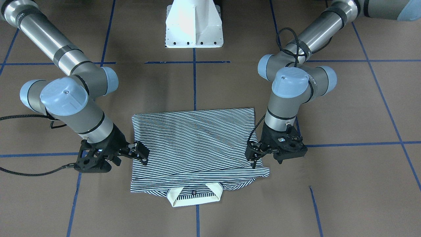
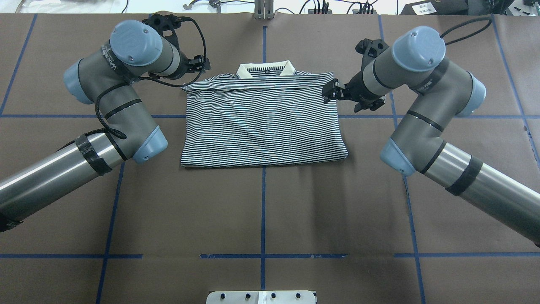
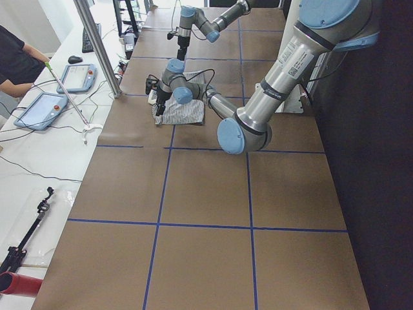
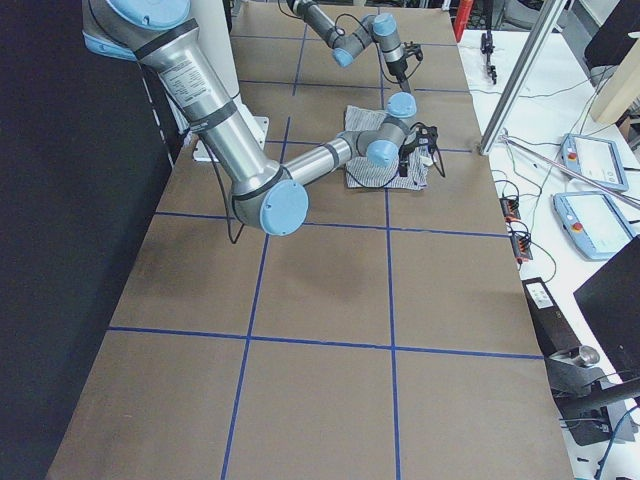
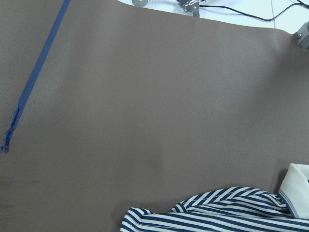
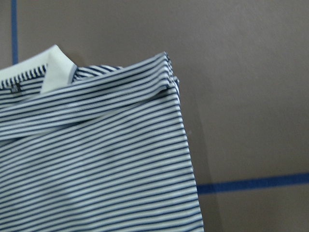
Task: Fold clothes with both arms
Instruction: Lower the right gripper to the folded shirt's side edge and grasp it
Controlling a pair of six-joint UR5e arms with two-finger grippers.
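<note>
FOLD IN PROGRESS: A short-sleeved polo shirt in thin navy-and-white stripes lies folded flat at the middle of the brown paper-covered desk. Its near edge is a clean crease facing the robot's white pedestal. Farther on, at the shoulder line, the right arm's black two-finger tool hovers at the right edge of the cloth. The left arm's tool hangs by the far-left corner. Both appear released, fingers parted and grasping nothing, though neither wrist camera shows fingers to confirm it. Farthest out sits the plain white collar. The likely risk lies at the far-left corner, which is rumpled and pokes past the stack. A pinch that catches only the top layer, or two arms pulling unevenly, could drag the layers askew and spoil the crease. The collar points far, away from the robot, and the folded bundle's long axis runs left to right.
</note>
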